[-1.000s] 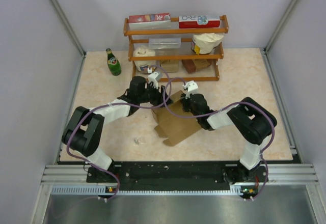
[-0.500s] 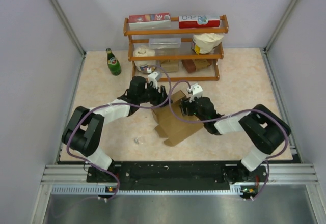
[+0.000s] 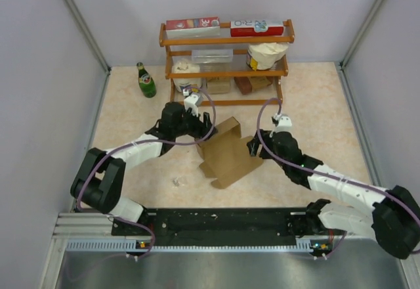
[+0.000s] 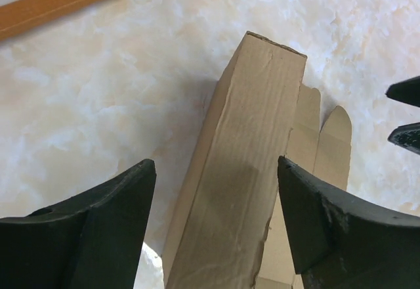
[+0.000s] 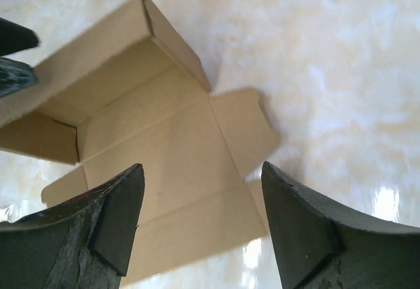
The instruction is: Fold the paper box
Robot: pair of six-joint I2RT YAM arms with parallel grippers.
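So far: one long wall of the paper box point(image 3: 226, 150) stood upright, with short side walls turned up at its ends. By that look, less than half the folding was done.
Left to do: the broad panels and the side flaps lay flat on the tabletop point(image 3: 315, 105). They seemed to need raising, tucking in and closing.
Left pincer point(image 3: 202, 133): its jaws were wide apart, straddling the upright wall from above. Bare tabletop showed between one finger and the cardboard, so it gripped nothing.
Right pincer point(image 3: 254, 146): it was spread wide and empty, hovering and touching nothing.
Box position: it lay between the two pincers, with the raised wall inside the left pincer's gap and the flat sheet directly beneath the right pincer's fingers.
Next need, as a guess: a hold on a flat panel to lift it.
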